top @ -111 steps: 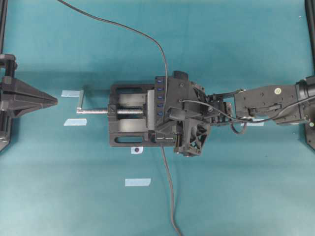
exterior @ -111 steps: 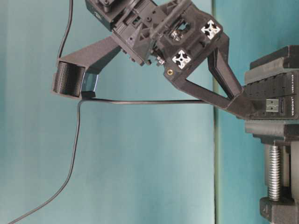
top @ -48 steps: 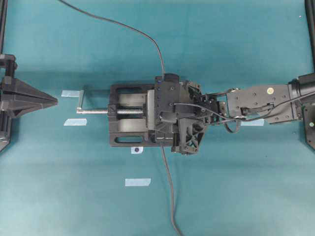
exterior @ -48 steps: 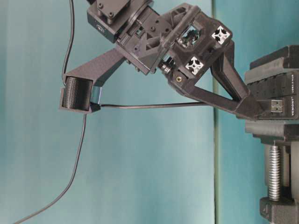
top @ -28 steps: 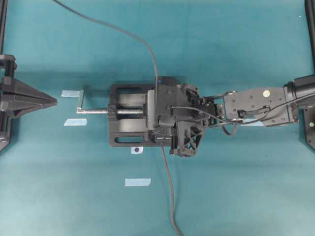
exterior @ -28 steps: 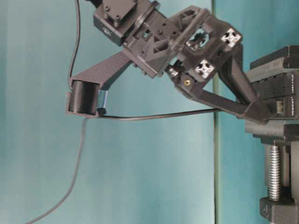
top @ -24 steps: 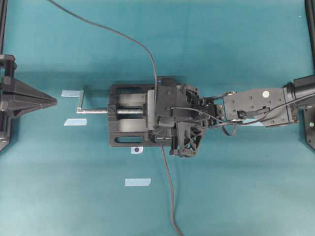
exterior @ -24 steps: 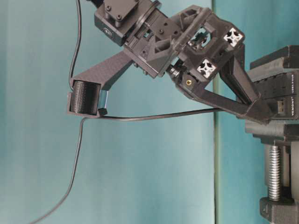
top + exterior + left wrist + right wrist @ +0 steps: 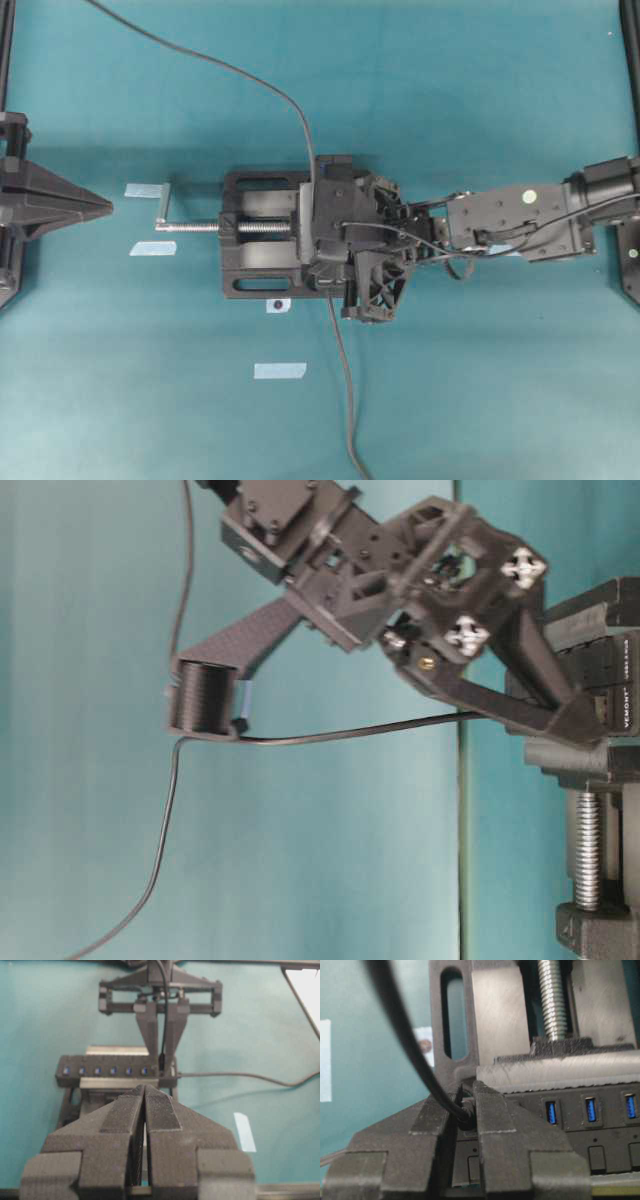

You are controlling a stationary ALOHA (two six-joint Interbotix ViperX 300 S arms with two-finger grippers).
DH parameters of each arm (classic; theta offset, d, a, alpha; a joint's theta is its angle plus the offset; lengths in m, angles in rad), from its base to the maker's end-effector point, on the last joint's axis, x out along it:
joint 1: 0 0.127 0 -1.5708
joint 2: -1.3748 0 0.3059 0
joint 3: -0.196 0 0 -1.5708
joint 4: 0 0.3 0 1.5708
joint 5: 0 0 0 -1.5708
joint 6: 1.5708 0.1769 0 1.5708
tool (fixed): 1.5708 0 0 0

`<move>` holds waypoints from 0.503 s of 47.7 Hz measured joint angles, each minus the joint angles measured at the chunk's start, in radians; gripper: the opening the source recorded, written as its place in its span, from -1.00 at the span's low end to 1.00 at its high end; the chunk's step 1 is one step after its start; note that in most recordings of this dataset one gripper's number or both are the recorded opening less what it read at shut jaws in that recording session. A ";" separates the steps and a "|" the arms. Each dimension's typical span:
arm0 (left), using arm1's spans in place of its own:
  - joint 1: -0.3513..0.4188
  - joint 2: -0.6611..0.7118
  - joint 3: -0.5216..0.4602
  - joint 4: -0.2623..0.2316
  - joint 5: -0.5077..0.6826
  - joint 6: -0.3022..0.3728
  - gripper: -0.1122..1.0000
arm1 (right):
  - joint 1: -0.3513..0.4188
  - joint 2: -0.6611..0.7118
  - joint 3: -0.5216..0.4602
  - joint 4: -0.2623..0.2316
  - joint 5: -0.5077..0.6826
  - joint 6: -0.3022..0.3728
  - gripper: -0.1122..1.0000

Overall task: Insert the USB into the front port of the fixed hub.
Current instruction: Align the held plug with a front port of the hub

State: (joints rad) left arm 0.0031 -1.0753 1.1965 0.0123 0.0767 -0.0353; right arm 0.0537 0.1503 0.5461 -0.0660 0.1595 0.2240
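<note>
usb [image 9: 465, 1116] pinched in right end effector [image 9: 462, 1110] tilted down at fixed hub [image 9: 590, 1125], left end effector [image 9: 145, 1105] pressed together

Robot lab bench: teal mat [image 9: 480, 100], tape markers [image 9: 279, 371], clamped vise [image 9: 262, 228], black frame posts [image 9: 6, 60].

Right arm stretched in from the right edge of the overhead view, reaching past the middle — its hand [image 9: 335, 240] pitched steeply down, fingers [image 9: 492, 1120] pinched close, almost together, with only a narrow gap. Left hand [image 9: 144, 1110] parked at the far left edge — pads pressed flat together, pointing straight across at the right hand.
</note>
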 measured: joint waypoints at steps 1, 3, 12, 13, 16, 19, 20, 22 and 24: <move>0.000 0.000 0.000 -0.002 -0.002 0.000 -0.80 | 0.000 0.000 0.000 0.002 0.000 0.002 -0.63; 0.000 0.000 0.002 0.000 -0.002 0.000 -0.80 | 0.000 0.002 0.000 0.003 0.000 0.009 -0.63; 0.000 0.000 0.003 -0.002 0.000 0.000 -0.80 | 0.002 0.000 0.000 0.005 0.002 0.021 -0.63; 0.000 0.000 0.003 0.000 0.000 0.000 -0.80 | 0.002 0.002 0.000 0.005 0.003 0.021 -0.63; 0.000 -0.002 0.003 -0.002 -0.002 0.002 -0.80 | 0.002 0.000 -0.002 0.005 0.009 0.021 -0.63; 0.000 0.000 0.003 0.000 0.000 0.000 -0.80 | 0.002 0.000 -0.003 0.006 0.014 0.021 -0.63; 0.000 0.000 0.003 -0.002 -0.002 0.000 -0.80 | 0.002 0.000 -0.003 0.005 0.014 0.021 -0.63; 0.000 0.000 0.003 0.000 0.000 0.000 -0.80 | 0.002 -0.002 -0.003 0.005 0.014 0.021 -0.63; 0.000 -0.002 0.003 0.000 -0.002 0.000 -0.80 | 0.002 -0.005 -0.002 0.005 0.015 0.021 -0.63</move>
State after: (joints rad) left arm 0.0031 -1.0769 1.1996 0.0123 0.0752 -0.0353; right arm 0.0552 0.1457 0.5446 -0.0614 0.1749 0.2454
